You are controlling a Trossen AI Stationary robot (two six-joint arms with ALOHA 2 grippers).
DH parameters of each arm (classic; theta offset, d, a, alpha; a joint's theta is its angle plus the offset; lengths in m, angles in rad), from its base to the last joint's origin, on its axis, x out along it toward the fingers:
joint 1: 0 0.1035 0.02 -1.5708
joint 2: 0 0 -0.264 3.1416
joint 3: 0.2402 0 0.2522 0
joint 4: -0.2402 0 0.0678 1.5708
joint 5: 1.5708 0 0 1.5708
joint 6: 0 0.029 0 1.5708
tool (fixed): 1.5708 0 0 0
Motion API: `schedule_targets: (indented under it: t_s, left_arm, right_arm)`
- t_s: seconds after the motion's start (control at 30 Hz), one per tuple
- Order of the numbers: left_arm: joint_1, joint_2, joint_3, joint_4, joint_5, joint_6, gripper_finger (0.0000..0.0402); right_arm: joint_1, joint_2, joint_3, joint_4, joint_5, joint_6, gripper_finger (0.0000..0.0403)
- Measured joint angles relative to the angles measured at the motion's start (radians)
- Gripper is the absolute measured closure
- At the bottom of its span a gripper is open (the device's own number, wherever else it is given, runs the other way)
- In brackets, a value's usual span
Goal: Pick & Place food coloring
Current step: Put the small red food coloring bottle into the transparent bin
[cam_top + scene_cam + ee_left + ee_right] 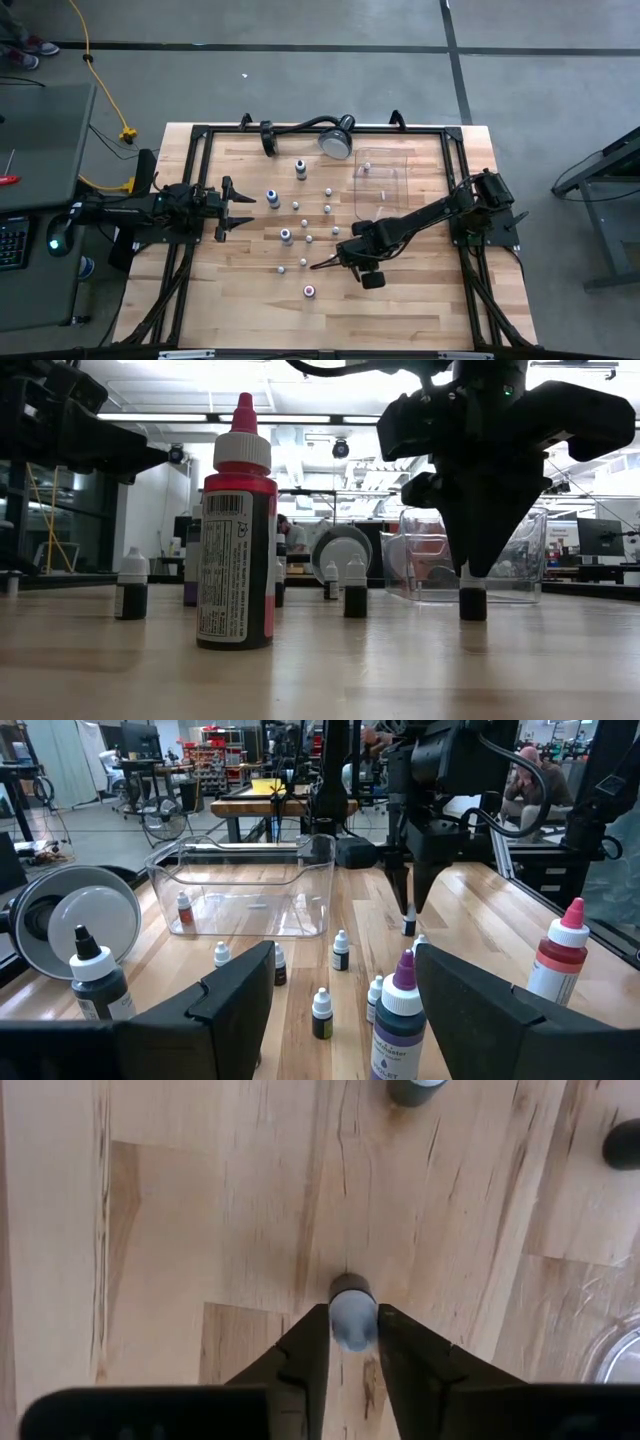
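Several tiny white-capped food coloring bottles (296, 206) stand upright on the wooden table, and larger ones stand among them, such as a red one (235, 530). My right gripper (352, 1330) points down near the table's middle, shut on one small dark bottle (472, 602) that stands on the wood. My left gripper (235, 208) waits level at the table's left, open, with nothing between its fingers (240, 1010). A clear plastic tray (385, 180) stands at the far right with a bottle or two (183, 910) inside. My right gripper pinches the small bottle's white cap (352, 1308) between its two fingers. The fingers come from above, pointing almost straight down. The bottle stands upright with its base on the table (472, 616).
A round silver lamp head (336, 137) on a black gooseneck lies at the far edge, left of the tray. Other bottles stand close by toward the far side (415, 1090) and left (286, 236). Black frame rails (200, 190) run along the table's sides.
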Motion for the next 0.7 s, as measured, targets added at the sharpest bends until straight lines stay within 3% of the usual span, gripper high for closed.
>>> schedule_targets:
  t_s: [0.2,0.7]
  left_arm:
    - [0.0,0.0,0.0,0.0,0.0,0.0,0.0163]
    - [0.0,0.0,0.0,0.0,0.0,0.0,0.0163]
  right_arm:
    - [0.0,0.0,0.0,0.0,-0.003,0.0,0.0351]
    - [0.0,-0.03,0.042,-0.006,-0.032,0.026,0.0355]
